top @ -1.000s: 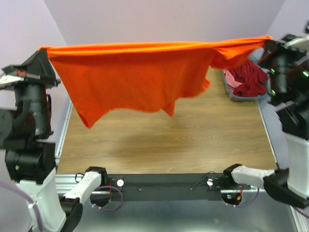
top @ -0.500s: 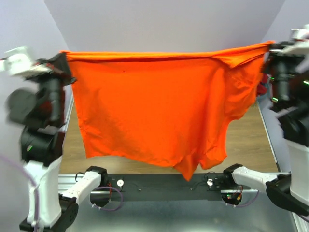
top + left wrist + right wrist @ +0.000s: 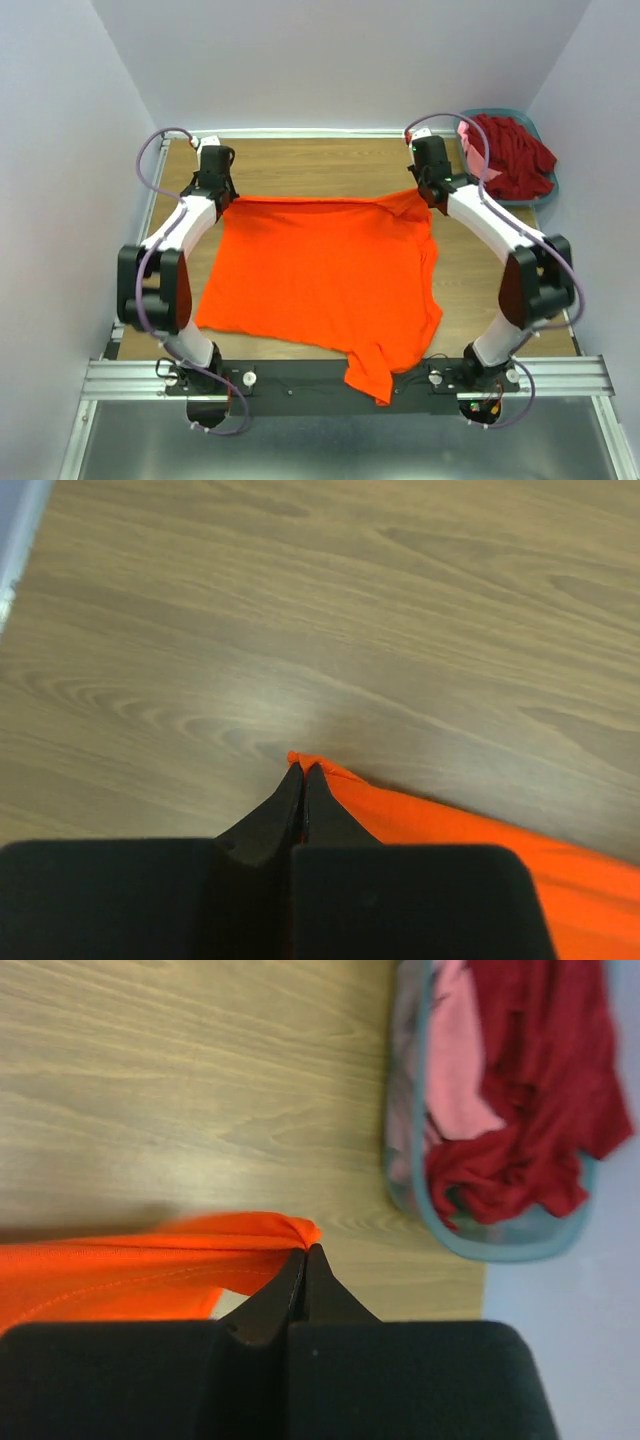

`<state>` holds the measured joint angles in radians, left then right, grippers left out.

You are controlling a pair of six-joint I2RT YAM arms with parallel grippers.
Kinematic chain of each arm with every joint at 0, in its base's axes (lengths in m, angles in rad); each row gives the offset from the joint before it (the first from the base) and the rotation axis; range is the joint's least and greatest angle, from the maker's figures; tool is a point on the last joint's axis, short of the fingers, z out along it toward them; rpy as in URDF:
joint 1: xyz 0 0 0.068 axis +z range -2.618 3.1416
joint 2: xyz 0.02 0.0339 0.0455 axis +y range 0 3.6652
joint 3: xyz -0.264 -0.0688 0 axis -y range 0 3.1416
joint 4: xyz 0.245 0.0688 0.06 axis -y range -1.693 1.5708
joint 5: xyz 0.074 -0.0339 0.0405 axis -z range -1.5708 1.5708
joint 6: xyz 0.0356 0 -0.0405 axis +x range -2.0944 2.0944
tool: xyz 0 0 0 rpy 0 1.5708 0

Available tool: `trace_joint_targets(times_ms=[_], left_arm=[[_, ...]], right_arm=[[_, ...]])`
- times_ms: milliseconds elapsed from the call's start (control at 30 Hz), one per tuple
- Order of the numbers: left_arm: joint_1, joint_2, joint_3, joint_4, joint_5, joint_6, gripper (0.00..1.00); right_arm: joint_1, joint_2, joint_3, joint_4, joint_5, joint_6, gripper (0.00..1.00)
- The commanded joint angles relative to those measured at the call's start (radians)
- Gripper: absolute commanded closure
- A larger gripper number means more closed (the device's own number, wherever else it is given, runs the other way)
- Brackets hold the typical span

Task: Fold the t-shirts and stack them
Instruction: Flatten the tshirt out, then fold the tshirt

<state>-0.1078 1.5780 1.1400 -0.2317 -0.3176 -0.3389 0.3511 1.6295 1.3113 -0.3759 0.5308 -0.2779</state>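
my left end effector (image 3: 224, 198) is pinched tight on the far left corner of the orange t-shirt (image 3: 325, 270), its two black fingers pressed together with only a small nub of orange fabric showing at the tips, raised above the counter (image 3: 480, 270). my right end effector (image 3: 422, 196) is clamped the same way on the far right corner of that shirt, where the fabric bunches into a rounded fold at the tips. between the two grips the shirt's far edge runs nearly straight above the wood. the shirt hangs spread out and mostly smooth, its near part reaching the front of the counter, with one flap draping onto the black rail (image 3: 300, 375) by my bases. in the far right corner sits a grey-blue basket (image 3: 548, 190), apart from the orange shirt. it holds a crumpled dark red t-shirt (image 3: 512, 150), which reaches over the rim, and a pink t-shirt (image 3: 468, 133) tucked at its left side.
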Motion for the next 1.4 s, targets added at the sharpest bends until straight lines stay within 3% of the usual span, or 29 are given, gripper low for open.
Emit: trace_joint_targets(times_ms=[0, 167, 333, 567, 867, 967, 1367], left_arm=[[0.045, 0.166, 0.133, 0.103, 0.029, -0.040, 1.00], [0.053, 0.302, 0.283, 0.097, 0.066, -0.045, 1.00], [0.066, 0.364, 0.374, 0.069, 0.086, -0.038, 1.00], [0.095, 0.399, 0.454, 0.012, 0.163, -0.037, 1.00], [0.178, 0.421, 0.587, -0.047, 0.311, -0.055, 1.00], [0.198, 0.471, 0.661, -0.106, 0.400, -0.063, 1.00], [0.230, 0.455, 0.649, -0.138, 0.463, -0.066, 1.00]], right_arm=[[-0.037, 0.133, 0.080, 0.134, -0.067, 0.031, 0.99], [-0.043, 0.332, 0.207, 0.138, -0.094, 0.006, 0.99], [-0.047, 0.418, 0.337, 0.137, -0.104, 0.008, 0.99], [-0.047, 0.377, 0.356, 0.088, -0.152, 0.100, 0.99], [-0.047, 0.316, 0.413, -0.089, -0.206, 0.230, 0.99], [-0.047, 0.342, 0.511, -0.207, -0.270, 0.298, 0.99], [-0.047, 0.325, 0.531, -0.307, -0.500, 0.604, 0.99]])
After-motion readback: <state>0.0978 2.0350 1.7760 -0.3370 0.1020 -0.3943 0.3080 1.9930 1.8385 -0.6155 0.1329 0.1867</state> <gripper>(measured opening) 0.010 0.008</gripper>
